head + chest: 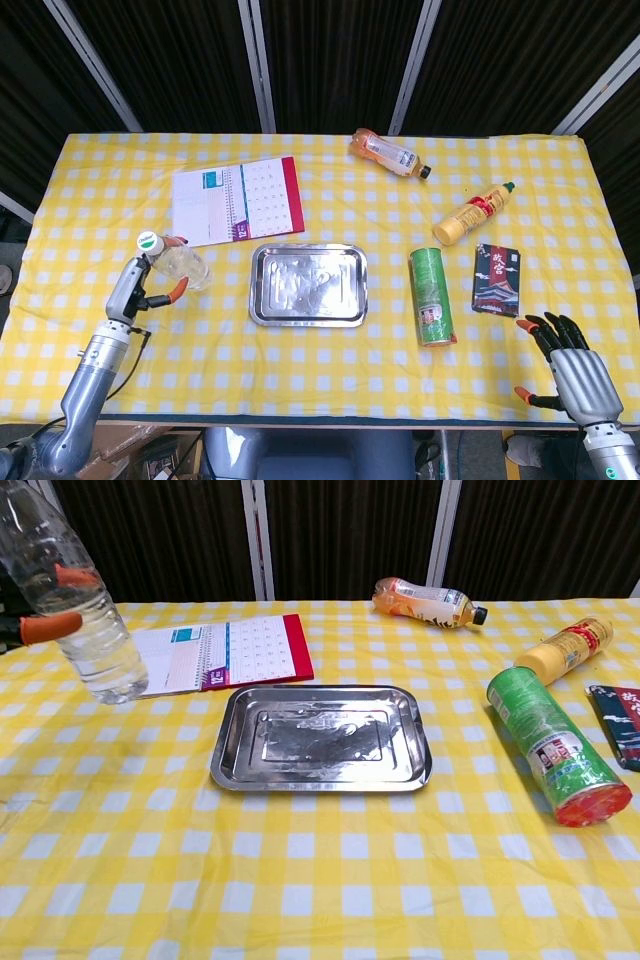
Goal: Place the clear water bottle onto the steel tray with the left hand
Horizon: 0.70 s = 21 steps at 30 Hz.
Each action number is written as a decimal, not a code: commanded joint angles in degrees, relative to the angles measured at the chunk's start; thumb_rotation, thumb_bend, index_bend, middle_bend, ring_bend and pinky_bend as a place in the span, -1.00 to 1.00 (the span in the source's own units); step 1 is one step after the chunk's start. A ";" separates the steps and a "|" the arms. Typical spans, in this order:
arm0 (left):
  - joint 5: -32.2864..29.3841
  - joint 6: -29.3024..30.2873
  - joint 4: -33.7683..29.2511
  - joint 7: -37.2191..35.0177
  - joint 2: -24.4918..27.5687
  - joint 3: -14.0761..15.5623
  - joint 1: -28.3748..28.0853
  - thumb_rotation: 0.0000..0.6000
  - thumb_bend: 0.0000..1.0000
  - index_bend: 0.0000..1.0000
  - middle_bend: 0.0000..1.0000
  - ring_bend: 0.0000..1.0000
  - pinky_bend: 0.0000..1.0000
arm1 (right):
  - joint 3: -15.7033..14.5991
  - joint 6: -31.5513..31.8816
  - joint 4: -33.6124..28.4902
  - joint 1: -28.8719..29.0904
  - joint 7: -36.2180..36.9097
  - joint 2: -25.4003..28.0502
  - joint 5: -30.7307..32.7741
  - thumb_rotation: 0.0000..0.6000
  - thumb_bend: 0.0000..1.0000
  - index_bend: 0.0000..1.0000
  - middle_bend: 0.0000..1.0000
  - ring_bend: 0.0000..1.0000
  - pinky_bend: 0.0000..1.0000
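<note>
In the head view, the left hand (140,285) grips the clear water bottle (176,262) near the table's left side, well to the left of the steel tray (308,284). The bottle leans, its white-and-green cap toward the hand and its base toward the tray; orange-tipped fingers (177,289) wrap its body. The right hand (567,362) hovers at the near right corner, holding nothing, its dark fingers spread. This view alone shows both hands, and the whole of the dark card packet (497,279) beside the green chip can (432,296).

In the chest view, the clear water bottle (80,610) stands out large at the upper left, tilted, above the cloth and left of the steel tray (320,736). Only orange fingertips (45,626) of the left hand show against the bottle; the right hand is out of frame. Here the tray's raised rim and dented floor read clearly, with the desk calendar (210,655) just behind it.
</note>
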 commanded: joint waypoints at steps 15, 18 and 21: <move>-2.28 0.33 6.04 -4.92 1.54 -0.64 2.42 1.00 0.31 0.04 -0.60 -1.00 -1.00 | -0.01 -1.00 -0.08 0.32 -0.72 -0.42 0.87 1.00 -0.68 -0.63 -0.70 -0.92 -0.96; -1.71 0.70 3.98 -4.14 1.96 -1.14 2.05 1.00 0.31 0.05 -0.59 -1.00 -1.00 | -0.03 -0.94 -0.07 0.30 -0.73 -0.41 0.81 1.00 -0.68 -0.63 -0.70 -0.92 -0.96; -0.91 1.58 0.15 -2.17 2.87 -1.80 1.60 1.00 0.31 0.06 -0.58 -1.00 -1.00 | -0.05 -0.99 -0.17 0.32 -0.93 -0.48 0.81 1.00 -0.68 -0.63 -0.70 -0.92 -0.96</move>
